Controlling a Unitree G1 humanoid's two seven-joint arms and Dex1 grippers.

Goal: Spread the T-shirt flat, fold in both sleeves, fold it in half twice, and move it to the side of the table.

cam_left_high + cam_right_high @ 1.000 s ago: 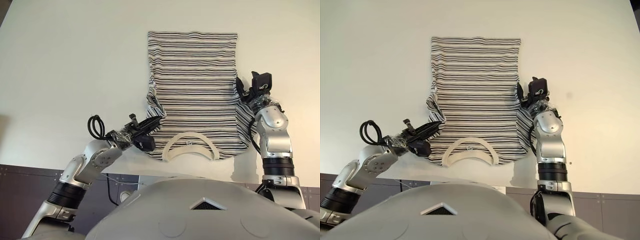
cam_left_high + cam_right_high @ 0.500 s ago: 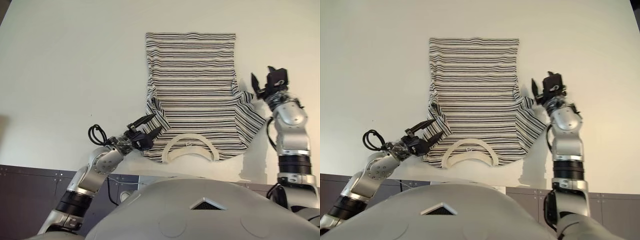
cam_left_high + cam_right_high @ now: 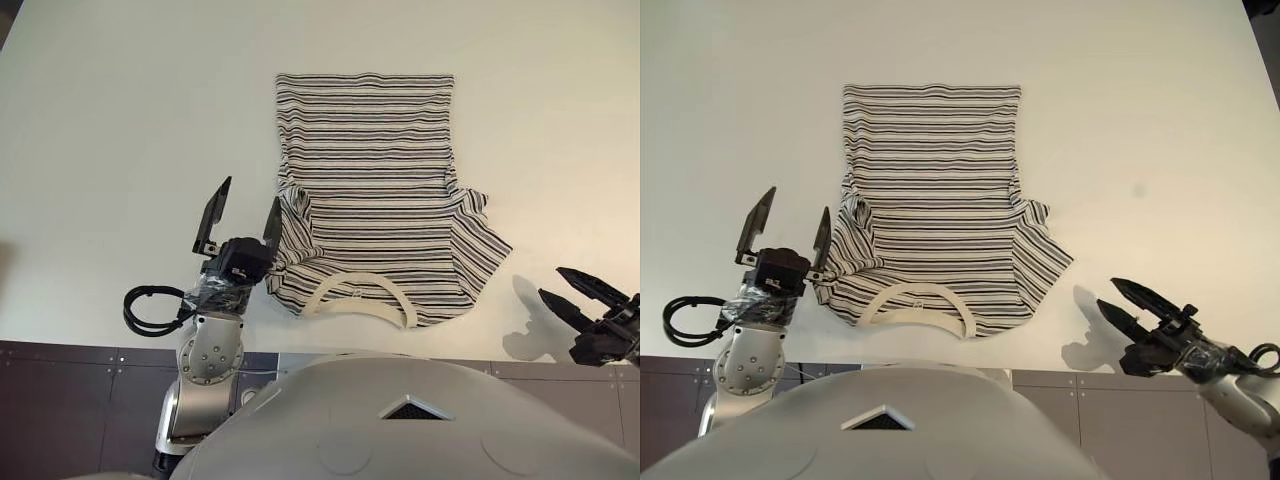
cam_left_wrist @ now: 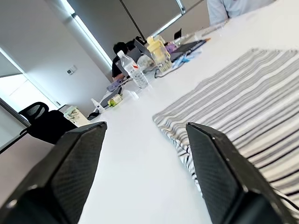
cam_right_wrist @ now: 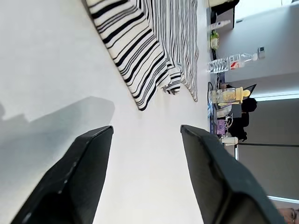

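One striped T-shirt (image 3: 370,190) lies on the white table (image 3: 120,120), collar (image 3: 352,290) nearest me. Its left sleeve (image 3: 290,205) is bunched just beside my left gripper (image 3: 242,218), whose fingers stand wide apart, holding nothing. My right gripper (image 3: 556,283) is well apart from the right sleeve (image 3: 480,235), fingers spread, empty too.

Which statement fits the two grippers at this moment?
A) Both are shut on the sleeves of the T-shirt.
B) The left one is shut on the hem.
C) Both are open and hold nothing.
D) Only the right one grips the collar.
C: the left gripper stands open beside a sleeve of the T-shirt, and the right gripper is open over the bare table, apart from the cloth.
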